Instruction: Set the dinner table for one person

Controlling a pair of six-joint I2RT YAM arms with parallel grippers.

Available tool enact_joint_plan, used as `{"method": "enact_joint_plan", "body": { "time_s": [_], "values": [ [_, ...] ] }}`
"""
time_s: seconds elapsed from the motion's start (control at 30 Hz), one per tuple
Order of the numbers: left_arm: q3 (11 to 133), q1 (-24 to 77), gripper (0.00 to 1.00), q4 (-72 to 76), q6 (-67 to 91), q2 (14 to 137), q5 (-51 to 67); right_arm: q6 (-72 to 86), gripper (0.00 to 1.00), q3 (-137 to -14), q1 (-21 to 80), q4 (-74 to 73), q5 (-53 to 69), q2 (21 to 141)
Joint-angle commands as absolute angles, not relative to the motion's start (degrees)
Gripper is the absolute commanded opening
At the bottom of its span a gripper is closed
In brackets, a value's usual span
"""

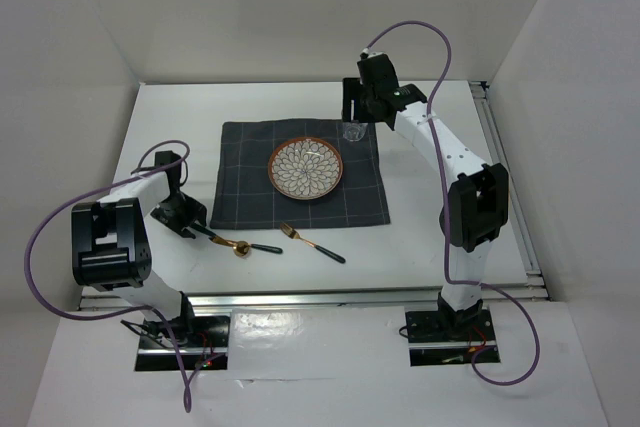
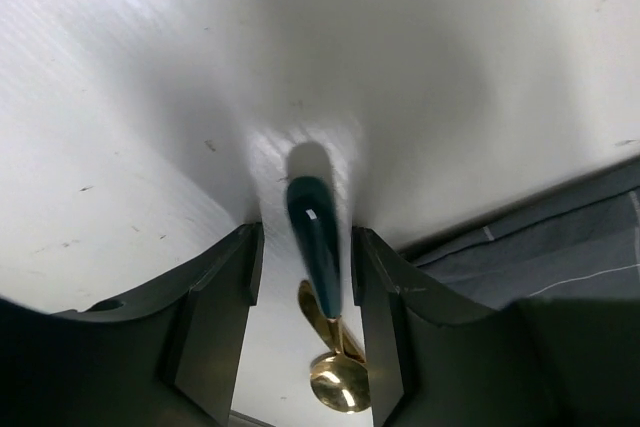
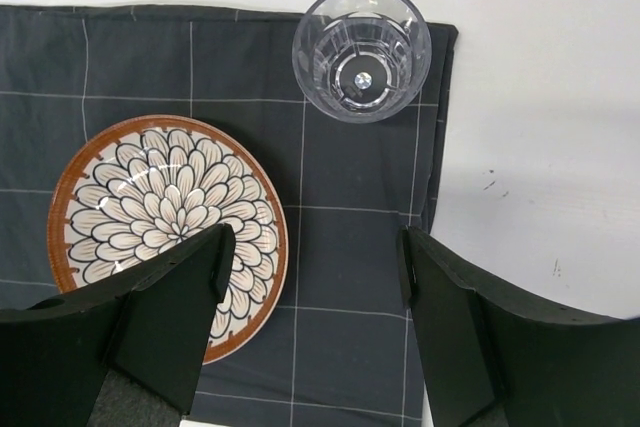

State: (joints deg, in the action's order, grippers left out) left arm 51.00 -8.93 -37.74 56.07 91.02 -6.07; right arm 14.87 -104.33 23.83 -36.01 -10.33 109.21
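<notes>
The white dinner table carries a dark grey checked placemat with a flower-patterned plate on it. A clear glass stands on the mat's far right corner. My left gripper is low at the mat's near left corner. In the left wrist view it is open, its fingers either side of a green utensil handle with gaps on both sides; a gold spoon bowl lies beyond. My right gripper is open and empty above the mat, with the glass ahead of it and the plate to its left.
A gold fork with a dark handle lies on the table in front of the mat. A second dark handle lies beside the gold spoon bowl. White walls enclose the table on three sides. A metal rail runs along the right edge.
</notes>
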Motion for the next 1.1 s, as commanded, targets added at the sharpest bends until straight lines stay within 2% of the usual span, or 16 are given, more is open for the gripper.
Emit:
{"method": "enact_joint_plan", "body": {
  "time_s": [0.0,0.07,0.17,0.2,0.3,0.33,0.4,0.67,0.9,1.07],
  "values": [
    [52.03,-9.05,0.57,-36.74,54.49,93.43,-3.87,14.06,0.77,-104.06,24.26,-35.51,-11.78,107.23],
    [52.03,-9.05,0.55,-36.74,54.49,93.96,-3.87,14.06,0.77,-104.06,24.26,-36.04,-11.78,107.23],
    [52.55,-9.57,0.41,-36.74,54.49,93.96,-3.87,14.06,0.77,-104.06,24.26,-36.04,-12.39,107.23],
    [52.56,-9.58,0.32,-36.74,54.49,93.35,-3.87,14.06,0.77,-104.06,24.26,-36.56,-12.39,107.23],
    [55.28,-10.11,0.19,-39.36,54.49,91.32,-3.87,14.06,0.77,-104.06,24.79,-36.56,-12.39,107.23],
    [56.59,-10.11,0.1,-39.98,54.49,89.84,-3.87,14.06,0.77,-104.06,24.79,-36.56,-12.91,107.23],
    [58.0,-10.11,0.0,-41.3,54.49,88.34,-3.87,14.06,0.77,-104.06,24.79,-36.56,-12.92,107.23],
    [66.61,-10.63,0.0,-47.89,56.59,83.58,-1.25,14.06,0.77,-102.84,24.79,-37.09,-13.45,105.56],
    [67.23,-11.16,0.0,-45.18,74.95,88.06,9.65,15.81,0.77,-97.49,24.79,-37.09,-12.39,102.84],
    [63.56,-11.16,0.0,-42.29,91.47,87.72,9.67,16.87,0.77,-91.76,25.31,-35.95,-9.5,98.18]
  ]
}}
